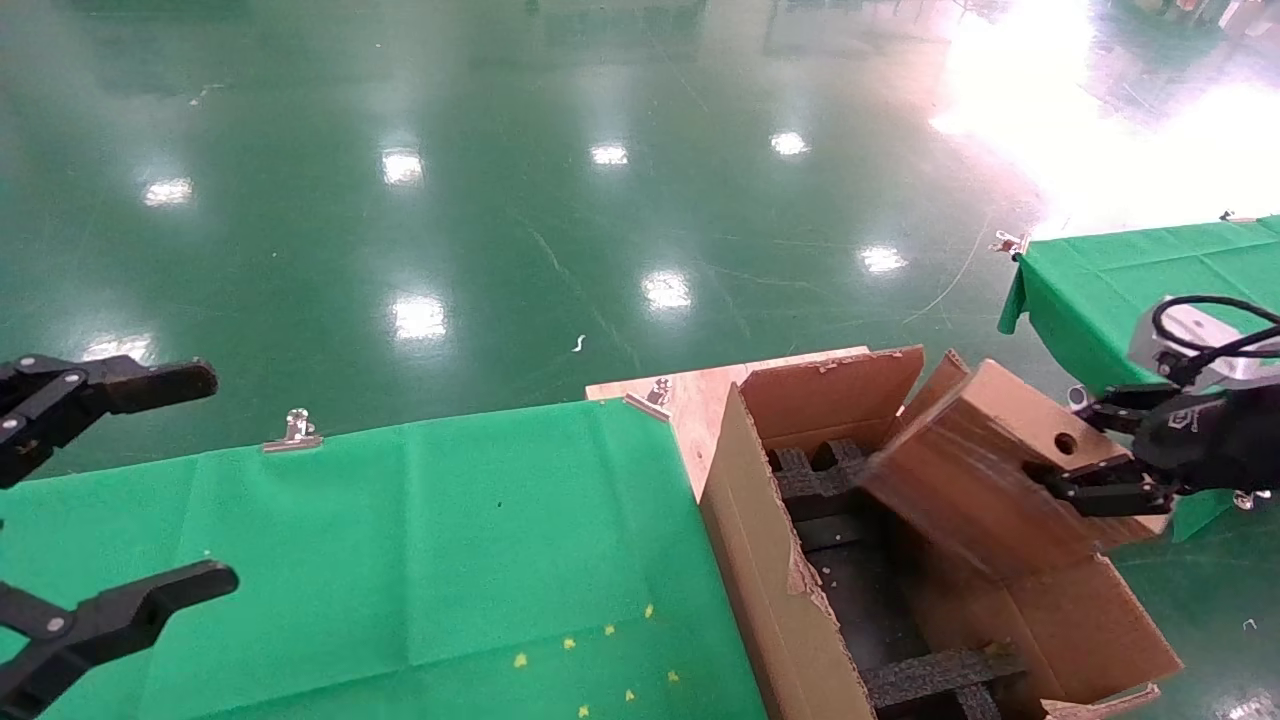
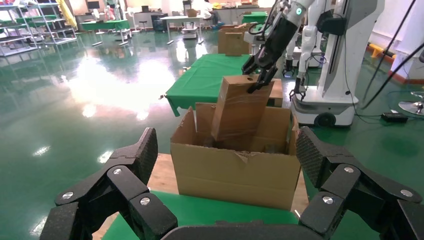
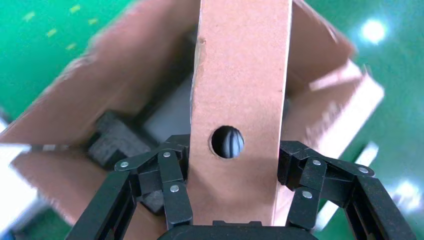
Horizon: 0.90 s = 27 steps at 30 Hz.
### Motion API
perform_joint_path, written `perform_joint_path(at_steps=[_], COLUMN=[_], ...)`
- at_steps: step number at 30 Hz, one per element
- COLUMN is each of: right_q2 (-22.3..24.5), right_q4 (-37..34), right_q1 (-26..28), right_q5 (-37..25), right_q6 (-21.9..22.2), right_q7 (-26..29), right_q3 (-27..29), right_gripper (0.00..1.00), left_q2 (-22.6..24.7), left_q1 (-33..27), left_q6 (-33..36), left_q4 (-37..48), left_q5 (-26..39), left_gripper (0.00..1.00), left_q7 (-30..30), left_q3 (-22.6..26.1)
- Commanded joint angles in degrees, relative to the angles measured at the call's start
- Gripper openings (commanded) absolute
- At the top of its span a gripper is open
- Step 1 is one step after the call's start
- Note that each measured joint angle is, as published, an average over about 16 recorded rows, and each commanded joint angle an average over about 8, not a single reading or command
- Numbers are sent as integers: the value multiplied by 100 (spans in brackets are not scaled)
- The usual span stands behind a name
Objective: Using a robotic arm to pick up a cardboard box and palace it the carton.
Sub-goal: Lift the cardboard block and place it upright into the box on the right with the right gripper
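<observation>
Right end effector point(image 1: 1085, 450) is clamped on the cardboard box point(image 1: 985, 470), fingers on opp. sides near the round hole, holding it tilted w/ its lower end down inside the carton point(image 1: 790, 600) above the black foam inserts point(image 1: 940, 675). Carton sits at the edge of the green-clothed surface point(image 1: 400, 560), flaps up & ragged. Left end effector point(image 1: 130, 480) hangs idle over the near-left of that surface, jaws spread wide w/ nothing between them.
</observation>
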Motion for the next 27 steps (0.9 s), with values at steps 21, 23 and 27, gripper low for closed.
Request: perform_joint_path(at_steps=[21,23,27], right_q2=[418,392,370], right_q4=[428,423,514], right_q1=[-598,-679,-867], right_q5=[379,366,347], right_q6=[1303,1421,1672], right_q7=[2285,2460,2796], right_q3=[-259,-312,-430], right_gripper=[0,0,0], left_q2=[0,0,0], left_q1=[2,2,2], left_q6=[-3,-3,-3], left_q4=[2,2,2], left_q5=[0,0,0], left_gripper=[100,100,100], left_q7=[0,0,0], left_q3=[0,0,0])
